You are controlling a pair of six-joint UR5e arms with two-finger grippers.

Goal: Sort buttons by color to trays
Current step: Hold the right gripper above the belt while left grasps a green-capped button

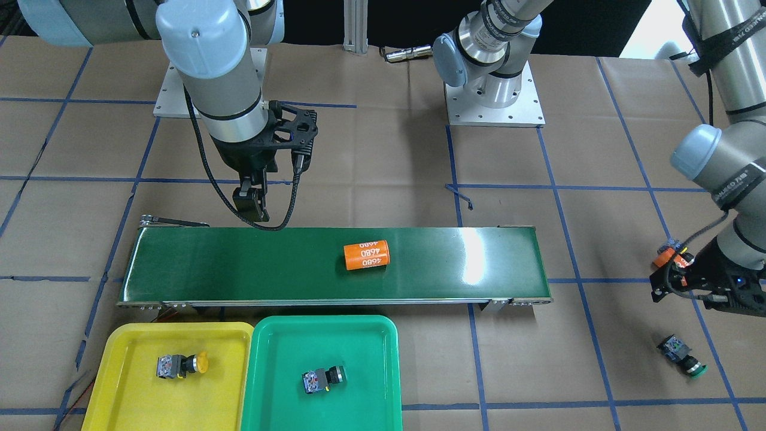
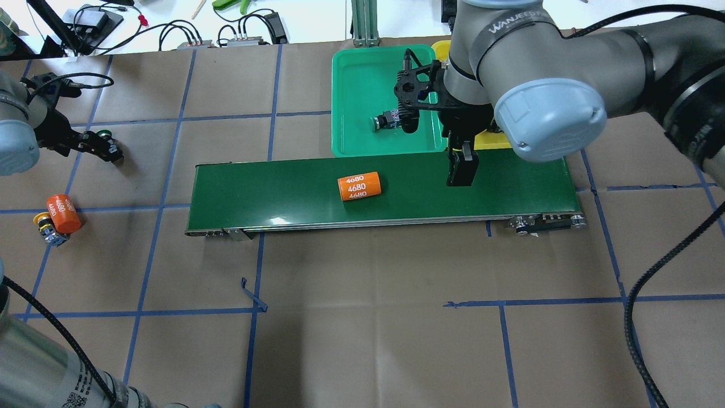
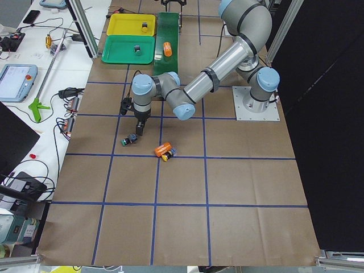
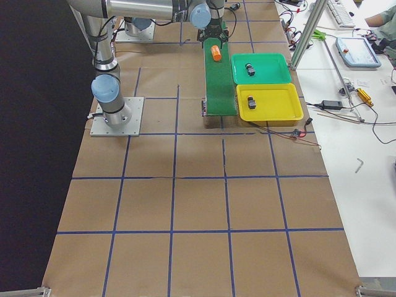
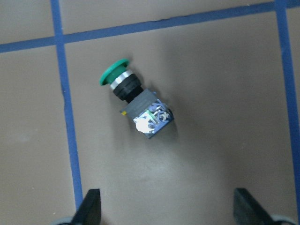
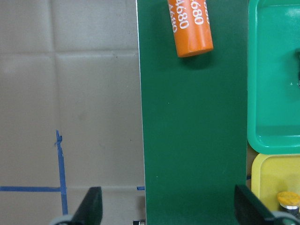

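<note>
1. At the left gripper (image 5: 168, 208): jaws spread wide, nothing between them, hovering over the brown paper of the table (image 5: 225, 70) and touching nothing.
2. Directly beneath, in the wrist view: a loose green button (image 5: 136, 96) on its side, with its round cap toward a strip of blue tape and its terminal block toward the fingertips (image 5: 91, 206). Not gripped, and well apart from both trays.
3. Near that, on the same end of the table: a loose yellow button (image 2: 46, 225), touching an orange cylinder (image 2: 63, 213) printed 4680. Also outside the trays.
4. At the right gripper (image 6: 169, 208): likewise wide open and empty, held above the conveyor belt (image 6: 192, 117) toward its yellow-tray end.
5. On the belt, about midway along: a second orange cylinder (image 1: 367, 255) on its side, apart from the gripper.
6. Beside the belt, on the side away from the robot: the green tray (image 1: 359, 347) and the yellow tray (image 1: 131, 395), edge to edge.
7. In the green tray: a sorted green button (image 1: 323, 378), lying on its side.
8. In the yellow tray: a sorted yellow button (image 1: 181, 364), also on its side, cap toward the green tray.
</note>
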